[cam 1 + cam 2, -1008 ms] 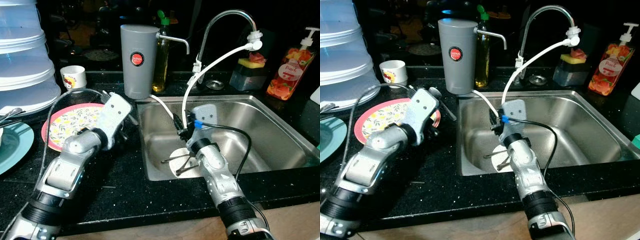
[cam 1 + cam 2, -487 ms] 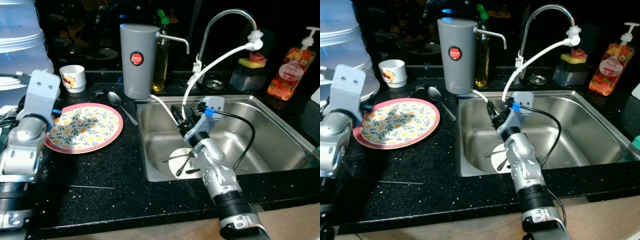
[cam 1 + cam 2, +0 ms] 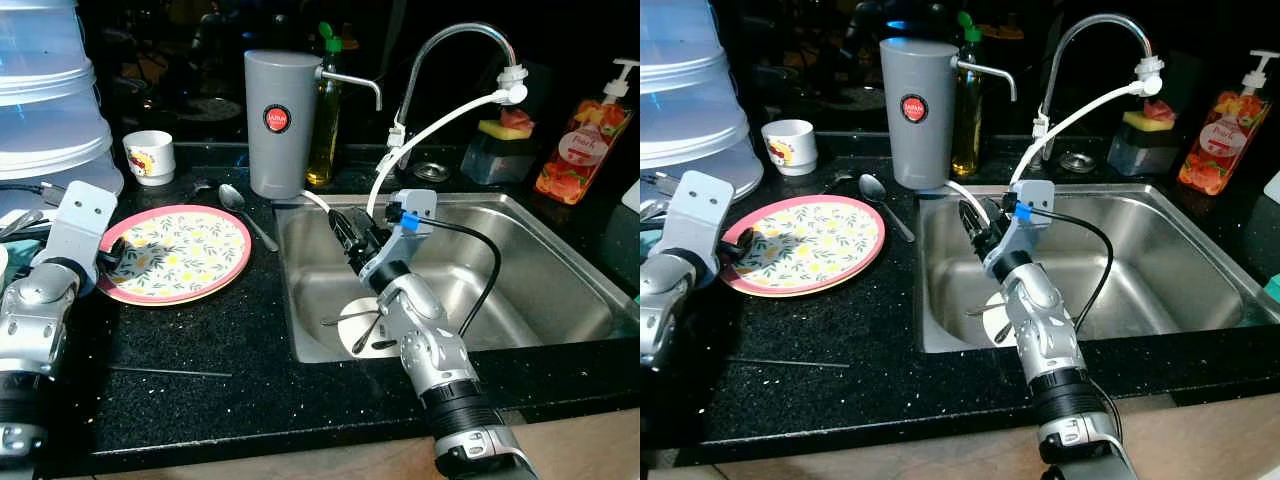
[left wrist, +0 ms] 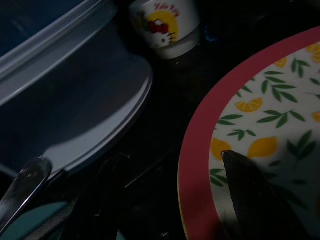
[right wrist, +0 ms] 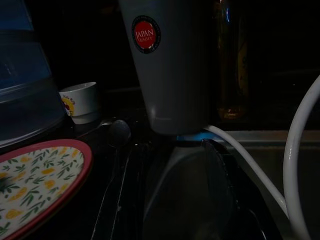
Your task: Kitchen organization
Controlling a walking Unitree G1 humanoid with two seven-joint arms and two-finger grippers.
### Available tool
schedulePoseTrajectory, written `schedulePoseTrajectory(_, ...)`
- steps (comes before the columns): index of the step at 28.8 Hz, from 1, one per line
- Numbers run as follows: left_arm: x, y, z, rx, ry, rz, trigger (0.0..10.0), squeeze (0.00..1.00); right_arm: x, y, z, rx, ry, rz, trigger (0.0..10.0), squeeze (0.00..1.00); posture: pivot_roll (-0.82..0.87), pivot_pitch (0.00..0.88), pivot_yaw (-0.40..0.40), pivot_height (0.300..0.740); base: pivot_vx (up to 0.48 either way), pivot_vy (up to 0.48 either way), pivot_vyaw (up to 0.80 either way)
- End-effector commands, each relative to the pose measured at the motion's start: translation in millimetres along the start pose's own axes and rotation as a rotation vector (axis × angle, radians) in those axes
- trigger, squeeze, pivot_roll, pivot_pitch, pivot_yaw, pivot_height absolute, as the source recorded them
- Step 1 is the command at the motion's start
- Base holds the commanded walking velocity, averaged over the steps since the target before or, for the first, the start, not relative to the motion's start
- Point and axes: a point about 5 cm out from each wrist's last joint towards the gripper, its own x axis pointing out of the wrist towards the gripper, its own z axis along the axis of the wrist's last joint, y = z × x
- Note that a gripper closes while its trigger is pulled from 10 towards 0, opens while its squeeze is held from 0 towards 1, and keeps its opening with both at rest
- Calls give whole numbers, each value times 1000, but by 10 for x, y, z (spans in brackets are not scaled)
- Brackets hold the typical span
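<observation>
We see our left gripper (image 3: 108,258) at the lemon plate (image 3: 180,250)'s 9 o'clock rim, fingers spread across the edge. Our right gripper (image 3: 352,232) hangs over the sink (image 3: 560,270), fingers parted, pointing toward the grey water filter's base.

Left tool (image 3: 108,256) sits low at the near left, fingers parted; right tool (image 3: 352,232) reaches forward at centre, arm raised.
</observation>
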Motion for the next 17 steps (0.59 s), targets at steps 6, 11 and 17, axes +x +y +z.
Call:
schedulePoseTrajectory(6,60,-32,85,-24,-82,-25,10000,0,30,0,103,4,-30,13,10000,0,72,17,-62,740,0,0,0)
schedulePoseTrajectory(11,93,-23,114,-69,-97,-48,10000,0,42,0,122,9,-35,13,10000,0,73,19,-65,740,0,0,0)
schedulePoseTrajectory(17,119,-121,5,-42,-61,-153,10000,0,51,-1,137,12,-35,14,10000,0,69,23,-67,740,0,0,0)
